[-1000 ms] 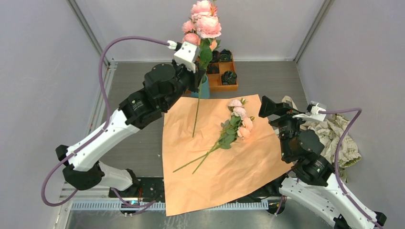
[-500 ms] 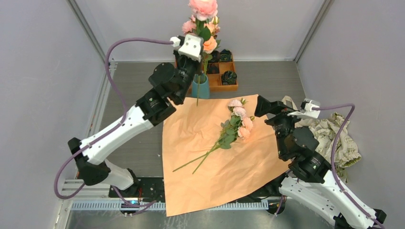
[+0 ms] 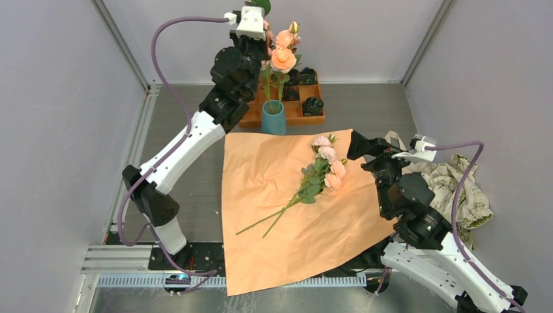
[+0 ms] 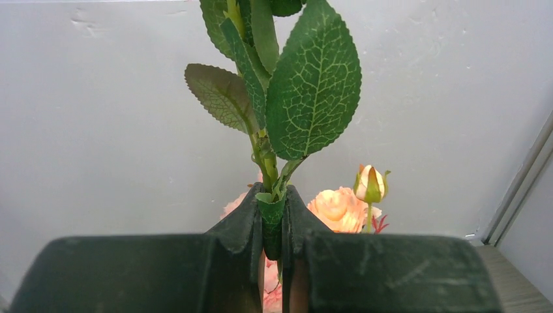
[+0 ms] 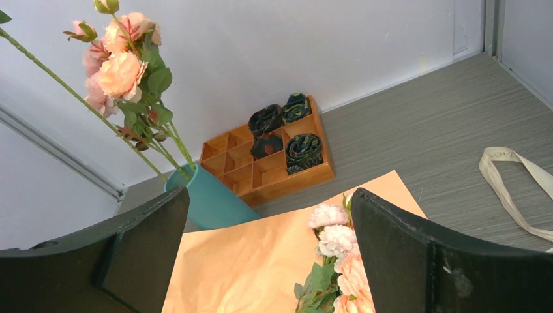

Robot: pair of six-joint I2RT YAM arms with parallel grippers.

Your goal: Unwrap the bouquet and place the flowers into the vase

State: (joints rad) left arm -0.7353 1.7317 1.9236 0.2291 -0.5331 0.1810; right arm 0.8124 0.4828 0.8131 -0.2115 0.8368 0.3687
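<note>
Lying spread on the desk (image 3: 365, 111) just in front of the vase (image 3: 274, 120), the orange paper sheet (image 3: 287, 222) carries the loose roses (image 3: 326, 166). The right end effector (image 5: 270, 208) hangs to the near right of the vase, jaws wide apart and holding nothing. The left end effector (image 4: 274, 225), high above the vase, is clamped on a leafy rose stem (image 4: 261, 140). Other roses (image 3: 282, 57) stand in the vase.

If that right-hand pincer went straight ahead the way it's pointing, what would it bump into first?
Most likely the back wall, ahead of the open right pincer. Depth is hard to judge; it might catch the roses in the vase first.
</note>
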